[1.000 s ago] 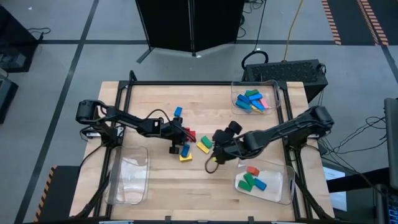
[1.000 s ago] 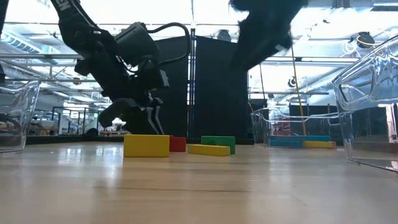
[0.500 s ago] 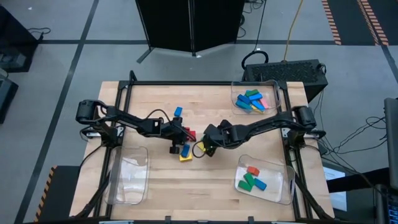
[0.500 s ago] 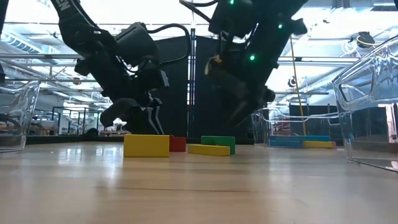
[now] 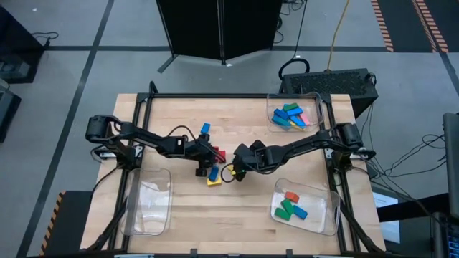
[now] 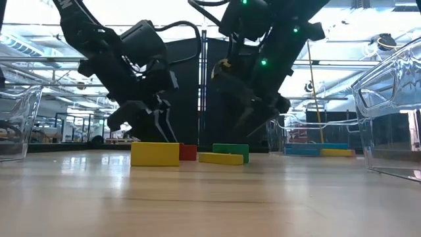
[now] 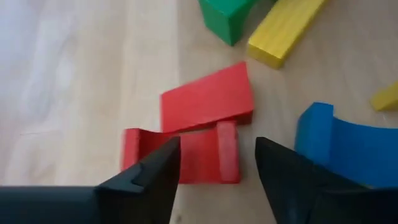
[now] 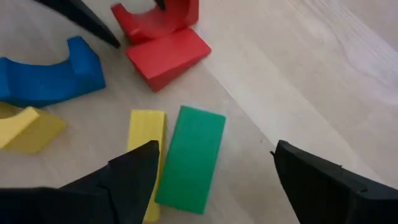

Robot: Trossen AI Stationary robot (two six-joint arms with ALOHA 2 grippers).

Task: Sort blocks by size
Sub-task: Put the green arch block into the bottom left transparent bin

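Note:
Loose blocks lie at the table's middle: a red arch block point(image 7: 199, 155), a red wedge point(image 7: 208, 99), a blue arch point(image 7: 336, 146), a green block point(image 8: 189, 158) and a yellow block point(image 8: 146, 162) side by side, and a yellow arch point(image 8: 25, 130). One more blue block point(image 5: 205, 129) lies farther back. My left gripper point(image 7: 217, 155) is open, its fingers on either side of the red arch, just above it. My right gripper point(image 8: 214, 162) is open and empty, hovering over the green and yellow blocks point(image 5: 235, 166).
A clear tray point(image 5: 315, 100) at the far right holds several blocks. A clear tray point(image 5: 326, 215) at the near right holds a red, a blue and green blocks. A clear tray point(image 5: 149, 204) with nothing in it stands at the near left. Both grippers are close together.
My right gripper has come down and gone slightly toward the table's left, over the green and yellow blocks. The blocks have stayed where they were.

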